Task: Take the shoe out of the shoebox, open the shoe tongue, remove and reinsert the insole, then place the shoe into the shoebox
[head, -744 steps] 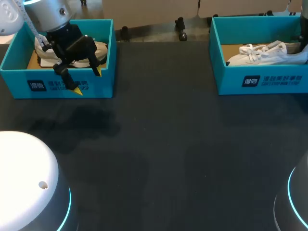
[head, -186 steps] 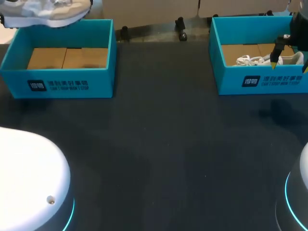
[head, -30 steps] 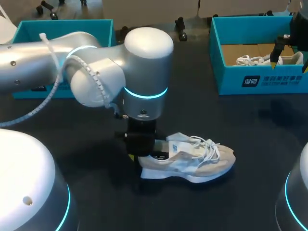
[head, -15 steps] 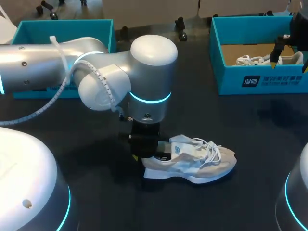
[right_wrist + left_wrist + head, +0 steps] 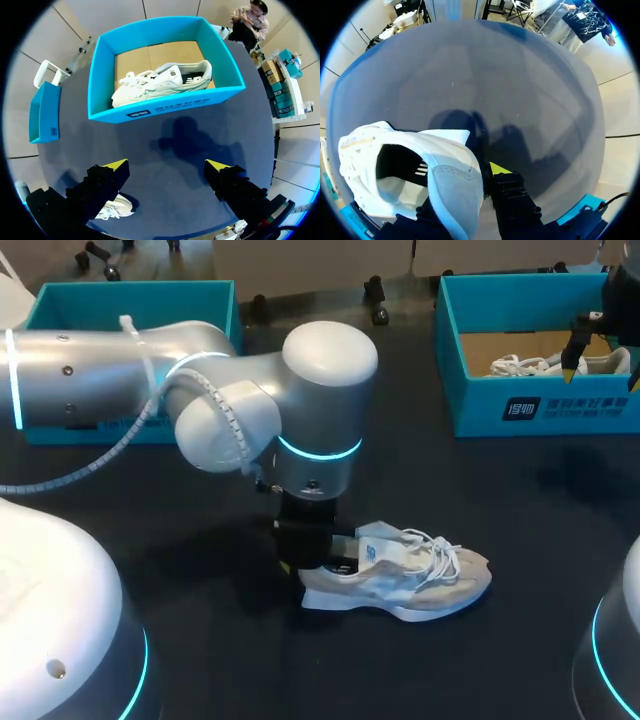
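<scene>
Shifted slightly rightward over the last second, the left arm (image 5: 150, 380) and its pale sneaker (image 5: 420, 578) sit mid-worktop (image 5: 450, 500). The sneaker rests on its sole, toe pointing right. The left fingers (image 5: 497, 168) are clamped on its heel collar, one yellow tip outside the heel and the other hidden inside the opening. The right fingers (image 5: 116, 165) hang wide apart by the front wall of the right shoebox (image 5: 540, 405), which holds a white sneaker (image 5: 160, 82). The left shoebox (image 5: 130, 298) stands behind the left arm.
</scene>
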Available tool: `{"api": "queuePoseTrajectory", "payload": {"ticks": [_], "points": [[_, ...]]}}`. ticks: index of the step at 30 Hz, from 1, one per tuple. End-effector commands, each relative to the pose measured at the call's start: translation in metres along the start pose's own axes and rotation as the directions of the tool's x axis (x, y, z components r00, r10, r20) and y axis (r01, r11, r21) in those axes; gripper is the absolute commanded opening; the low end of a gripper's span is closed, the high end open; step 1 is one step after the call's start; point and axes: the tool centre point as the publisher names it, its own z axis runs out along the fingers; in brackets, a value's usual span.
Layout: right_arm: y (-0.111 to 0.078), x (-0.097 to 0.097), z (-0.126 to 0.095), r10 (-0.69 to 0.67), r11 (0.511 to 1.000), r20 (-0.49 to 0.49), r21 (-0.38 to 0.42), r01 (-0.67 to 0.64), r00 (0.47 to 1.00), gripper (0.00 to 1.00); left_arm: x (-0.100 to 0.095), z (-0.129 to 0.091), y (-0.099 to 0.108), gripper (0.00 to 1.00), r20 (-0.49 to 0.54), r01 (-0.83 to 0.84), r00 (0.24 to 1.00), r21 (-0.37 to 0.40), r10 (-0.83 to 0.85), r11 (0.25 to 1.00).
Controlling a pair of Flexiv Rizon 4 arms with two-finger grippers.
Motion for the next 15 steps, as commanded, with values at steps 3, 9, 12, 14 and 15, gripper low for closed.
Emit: {"api": "queuePoseTrajectory", "payload": {"ticks": [3,9,12,14,15], "points": [[0.0000,-0.0002,0.0003,-0.001,1.000,-0.001,-0.001,0.001,1.000,1.00,-0.0010,0.0060,0.0023,0.00,-0.002,-0.011,1.000,0.002,0.011,1.000],[0.0000,-0.0002,0.0003,-0.001,1.000,-0.001,-0.001,0.001,1.000,1.00,-0.0011,0.0066,0.0043,0.00,0.007,-0.037,0.999,-0.004,0.037,0.999],[0.0000,-0.0002,0.0003,-0.001,1.000,-0.001,-0.001,0.001,1.000,1.00,-0.0004,0.0058,0.0041,0.13,0.010,-0.041,0.999,-0.005,0.041,0.999],[0.0000,-0.0002,0.0003,-0.001,1.000,-0.001,-0.001,0.001,1.000,1.00,-0.0004,0.0058,0.0043,0.25,0.012,-0.044,0.999,-0.005,0.044,0.999],[0.0000,-0.0002,0.0003,-0.001,1.000,-0.001,-0.001,0.001,1.000,1.00,-0.0003,0.0059,0.0044,0.28,0.012,-0.045,0.999,-0.004,0.045,0.999]]}}
